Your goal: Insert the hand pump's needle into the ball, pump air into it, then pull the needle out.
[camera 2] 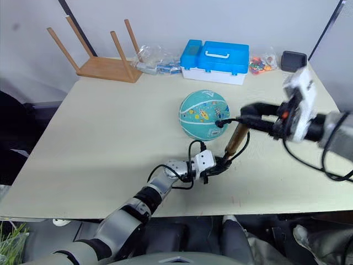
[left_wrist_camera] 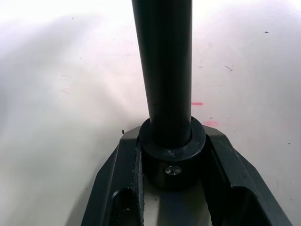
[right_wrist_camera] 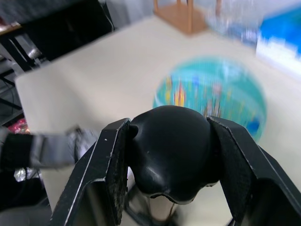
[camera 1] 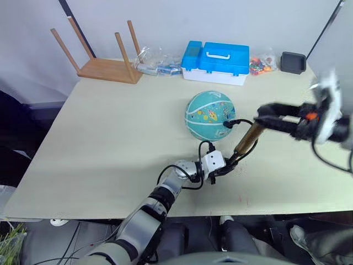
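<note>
Right pincer (right_wrist_camera: 171, 155) clamped on black T-handle (right_wrist_camera: 171, 150); ball (right_wrist_camera: 211, 96) beyond.

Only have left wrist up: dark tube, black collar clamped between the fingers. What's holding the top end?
Observer: The right gripper is closed around the black handle.
Operator: Hose reach the ball?
Observer: Yes. The hose runs from the base of the pump to the ball, and its tip touches the ball's right side. The needle is too small to see.
Operator: Pump vertical?
Observer: No, it's tilted, with the top leaning to the robot's right. The left gripper grips its base on the table.
</note>
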